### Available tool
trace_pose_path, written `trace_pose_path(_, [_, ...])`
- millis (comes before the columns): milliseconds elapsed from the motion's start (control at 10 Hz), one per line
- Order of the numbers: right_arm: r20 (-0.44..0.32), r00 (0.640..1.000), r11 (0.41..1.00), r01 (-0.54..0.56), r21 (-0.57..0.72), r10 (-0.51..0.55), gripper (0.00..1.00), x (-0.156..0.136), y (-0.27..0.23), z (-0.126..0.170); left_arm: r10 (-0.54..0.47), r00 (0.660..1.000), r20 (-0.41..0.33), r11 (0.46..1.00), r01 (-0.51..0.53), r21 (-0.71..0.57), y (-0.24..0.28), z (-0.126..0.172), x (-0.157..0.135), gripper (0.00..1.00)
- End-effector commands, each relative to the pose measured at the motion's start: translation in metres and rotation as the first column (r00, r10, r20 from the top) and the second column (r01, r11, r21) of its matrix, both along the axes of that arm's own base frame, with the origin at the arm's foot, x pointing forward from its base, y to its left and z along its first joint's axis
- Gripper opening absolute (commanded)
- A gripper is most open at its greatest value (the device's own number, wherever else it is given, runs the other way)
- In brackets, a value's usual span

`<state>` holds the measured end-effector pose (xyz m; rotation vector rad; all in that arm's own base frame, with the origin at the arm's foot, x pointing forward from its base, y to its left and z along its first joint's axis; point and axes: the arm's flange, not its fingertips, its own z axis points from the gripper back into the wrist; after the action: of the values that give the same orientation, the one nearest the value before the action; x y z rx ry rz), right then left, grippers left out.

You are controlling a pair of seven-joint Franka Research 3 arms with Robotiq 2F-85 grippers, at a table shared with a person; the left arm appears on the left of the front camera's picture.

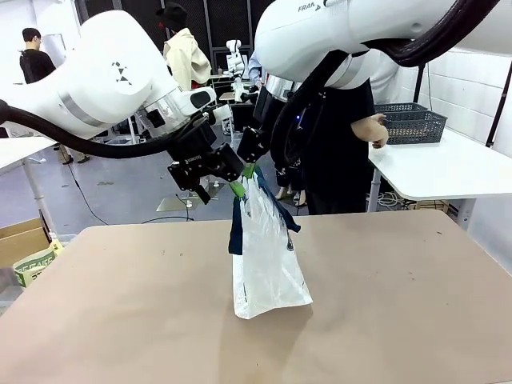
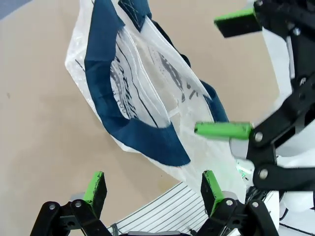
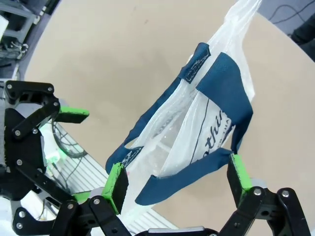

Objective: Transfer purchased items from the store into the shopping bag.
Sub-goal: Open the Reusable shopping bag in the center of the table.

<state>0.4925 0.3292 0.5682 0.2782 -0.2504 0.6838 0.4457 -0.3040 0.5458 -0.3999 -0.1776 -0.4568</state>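
Item: shopping bag (image 1: 268, 264), one piece.
Position: stands on its base at the middle of the tabletop (image 1: 120, 320), leaning, with its mouth uppermost and raised.
Material: thin translucent plastic film, milky-clear, creased and crinkled; soft, with no stiff frame.
Shape: flat-bottomed sack, broad at the base and narrowing towards the gathered top.
Handles: two navy straps (image 2: 147, 142) of flat tape, stitched onto the film at squared ends; one droops down the bag's side.
Marking: dark script lettering (image 3: 216, 123) seen through the film; not legible.
Left claw (image 2: 153, 184): black linkage with green pads; fingers apart just beside the bag's mouth, gripping nothing.
Right claw (image 3: 178, 179): same build; fingers spread wide at the bag's mouth, with a navy strap running across the gap between the pads. Cannot tell whether the strap bears on them.
Tabletop: matt tan board, smooth, lying under the bag.
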Motion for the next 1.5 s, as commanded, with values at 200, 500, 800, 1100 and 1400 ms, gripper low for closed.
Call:
trace_pose_path(200, [-0.056, 0.998, 0.997, 0.027, -0.075, -0.031, 1.00, 0.004, 0.008, -0.015, 0.081, 0.997, -0.005, 0.996, -0.082, -0.043, -0.014, -0.009, 0.019, 1.00])
trace_pose_path(500, [-0.074, 0.997, 0.997, 0.030, -0.065, -0.035, 1.00, 0.006, 0.004, -0.021, 0.077, 0.997, 0.009, 0.995, -0.076, -0.067, -0.019, -0.009, 0.027, 1.00])
trace_pose_path(800, [-0.079, 0.995, 0.997, 0.060, -0.044, -0.063, 1.00, 0.009, -0.002, -0.020, 0.092, 0.995, 0.039, 0.992, -0.089, -0.085, -0.012, 0.004, 0.022, 1.00])
trace_pose_path(1100, [-0.068, 0.994, 0.995, 0.080, -0.054, -0.084, 1.00, 0.016, -0.004, -0.022, 0.089, 0.995, 0.046, 0.993, -0.085, -0.082, -0.014, 0.004, 0.027, 1.00])
trace_pose_path(1400, [-0.067, 0.992, 0.992, 0.105, -0.074, -0.110, 1.00, 0.025, -0.004, -0.024, 0.083, 0.996, 0.019, 0.994, -0.081, -0.067, -0.020, -0.005, 0.036, 1.00])
